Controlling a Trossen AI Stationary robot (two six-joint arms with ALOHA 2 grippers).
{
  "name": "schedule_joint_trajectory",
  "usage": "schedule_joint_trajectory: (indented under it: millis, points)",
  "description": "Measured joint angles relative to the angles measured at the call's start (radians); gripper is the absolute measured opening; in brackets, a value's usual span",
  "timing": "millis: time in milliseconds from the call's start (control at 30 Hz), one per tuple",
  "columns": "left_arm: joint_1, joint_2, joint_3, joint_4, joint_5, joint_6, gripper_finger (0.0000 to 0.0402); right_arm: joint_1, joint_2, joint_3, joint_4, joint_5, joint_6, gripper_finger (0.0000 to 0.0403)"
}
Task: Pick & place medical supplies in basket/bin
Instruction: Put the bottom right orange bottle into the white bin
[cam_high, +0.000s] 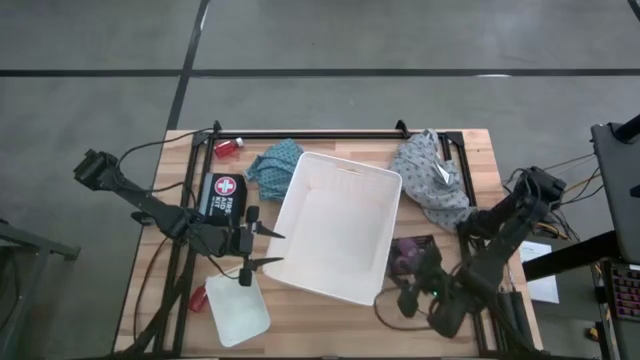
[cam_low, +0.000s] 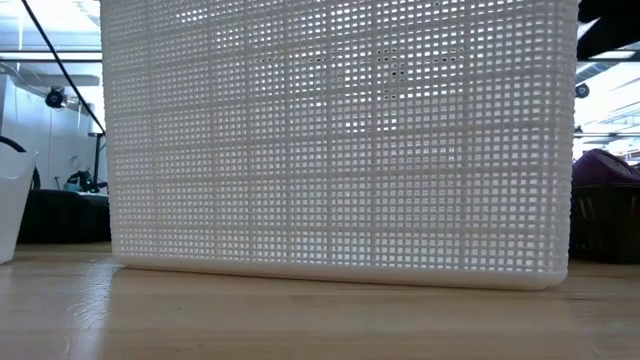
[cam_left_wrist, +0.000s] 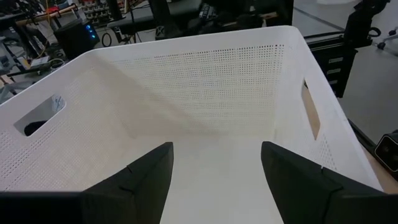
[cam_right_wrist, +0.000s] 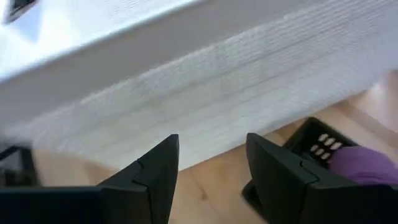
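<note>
Two dark arms flank a deep white plastic basket (cam_high: 335, 228) at the middle of a wooden table (cam_high: 320, 325). The left gripper (cam_high: 262, 248) reaches in high from the table's left edge, its fingers parted with nothing between them, their tips just short of the basket's rim; straight ahead lies the basket's perforated, mesh-like interior with slotted handle holes (cam_left_wrist: 40, 118). The right gripper (cam_high: 414, 288), elbow folded back, hovers beside the basket's opposite wall, its jaws likewise apart and empty; a flat black tray (cam_high: 428, 243) holding purple rolls (cam_right_wrist: 367, 167) sits just beside it. A small translucent-white tray (cam_high: 238, 308) lies near the left gripper. Beyond the basket, well away from both grippers, rest a teal bunched cloth (cam_high: 274, 166), a grey patterned cloth (cam_high: 430, 178) and a red bottle (cam_high: 226, 148).
</note>
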Motion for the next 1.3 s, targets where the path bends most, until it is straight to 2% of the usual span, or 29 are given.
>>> schedule_joint_trajectory:
  millis: [100, 267, 500, 600, 900, 1033, 1233, 1300]
  points:
    - [0.000, 0.000, 0.000, 0.000, 0.000, 0.000, 0.0249, 0.052, 0.023, 0.000, 0.044, 0.046, -0.061, 0.0182]
    - [0.000, 0.000, 0.000, 0.000, 0.000, 0.000, 0.0249, 0.108, 0.072, 0.000, 0.163, 0.184, -0.218, 0.0182]
    - [0.000, 0.000, 0.000, 0.000, 0.000, 0.000, 0.0249, 0.123, 0.145, 0.000, 0.334, 0.272, -0.463, 0.0182]
    - [0.000, 0.000, 0.000, 0.000, 0.000, 0.000, 0.0249, 0.130, 0.162, 0.000, 0.375, 0.338, -0.511, 0.0182]
    - [0.000, 0.000, 0.000, 0.000, 0.000, 0.000, 0.0249, 0.179, 0.161, 0.001, 0.518, 0.340, -0.595, 0.0182]
    - [0.000, 0.000, 0.000, 0.000, 0.000, 0.000, 0.0249, 0.186, 0.152, 0.044, 0.501, 0.249, -0.452, 0.0179]
    - [0.000, 0.000, 0.000, 0.000, 0.000, 0.000, 0.0249, 0.171, 0.165, 0.189, 0.174, 0.050, -0.071, 0.0161]
    - [0.000, 0.000, 0.000, 0.000, 0.000, 0.000, 0.0249, 0.162, 0.183, 0.240, 0.126, 0.001, -0.018, 0.0155]
